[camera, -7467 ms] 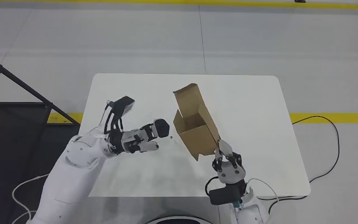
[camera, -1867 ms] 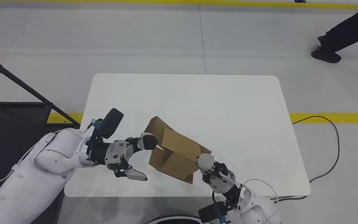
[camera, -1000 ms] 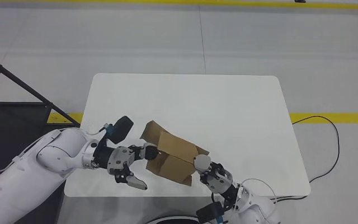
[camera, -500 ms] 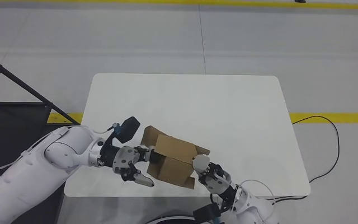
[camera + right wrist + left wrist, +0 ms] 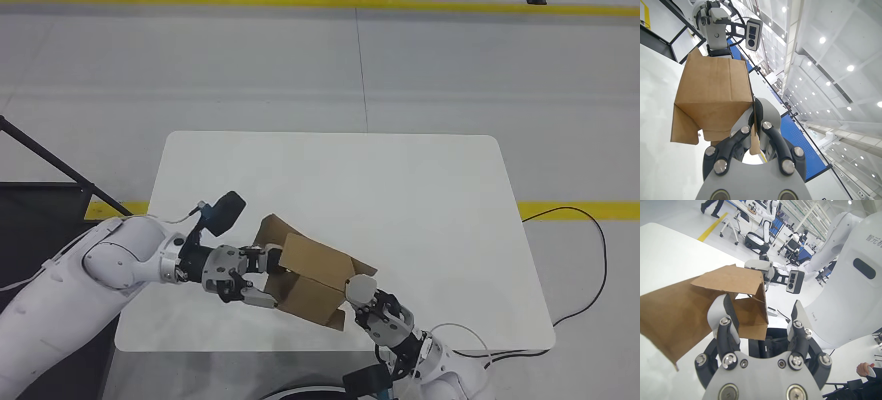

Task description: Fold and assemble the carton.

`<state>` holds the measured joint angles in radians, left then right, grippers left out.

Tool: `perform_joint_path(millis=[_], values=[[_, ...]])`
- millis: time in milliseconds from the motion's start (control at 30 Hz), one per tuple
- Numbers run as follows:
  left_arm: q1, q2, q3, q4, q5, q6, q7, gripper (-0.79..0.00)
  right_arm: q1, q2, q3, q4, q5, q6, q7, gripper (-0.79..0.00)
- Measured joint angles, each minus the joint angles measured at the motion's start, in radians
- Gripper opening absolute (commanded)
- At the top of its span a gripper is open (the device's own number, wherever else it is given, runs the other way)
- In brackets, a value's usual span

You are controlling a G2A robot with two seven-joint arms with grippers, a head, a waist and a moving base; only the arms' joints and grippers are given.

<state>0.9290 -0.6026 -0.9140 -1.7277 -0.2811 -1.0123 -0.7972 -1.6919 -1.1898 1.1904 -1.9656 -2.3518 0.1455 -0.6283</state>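
Cardboard carton [image 5: 310, 275] is being held tilted over the near part of the table [image 5: 430, 190], one end flap clenched by the right gripper [image 5: 754, 111]. The left gripper [image 5: 760, 306], fingers spread, is being pushed into the open end, having been beside it a moment earlier; flap folding is probably being started.

The worktop [image 5: 440, 200] is white with rounded corners. The carton [image 5: 315, 275] is over its near part; whether it rests there is not clear.

On the white desk [image 5: 430, 200] the brown cardboard carton [image 5: 315, 275] blocks the near left; passing room lies far and right.
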Motion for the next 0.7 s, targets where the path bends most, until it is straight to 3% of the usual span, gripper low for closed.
perform_joint_path(millis=[267,533,700], values=[[0.017,-0.016,-0.016,0.002,-0.002,0.0,-0.01,-0.105,0.008,0.002,-0.008,0.0,-0.008,-0.006,0.01,-0.785],[0.002,-0.019,0.024,-0.01,0.039,0.0,-0.011,-0.068,0.007,0.004,-0.01,-0.004,-0.007,-0.003,0.023,-0.785],[-0.013,-0.016,0.045,-0.016,0.034,0.0,-0.011,-0.108,0.008,0.005,-0.011,-0.006,0.002,-0.002,0.031,-0.785]])
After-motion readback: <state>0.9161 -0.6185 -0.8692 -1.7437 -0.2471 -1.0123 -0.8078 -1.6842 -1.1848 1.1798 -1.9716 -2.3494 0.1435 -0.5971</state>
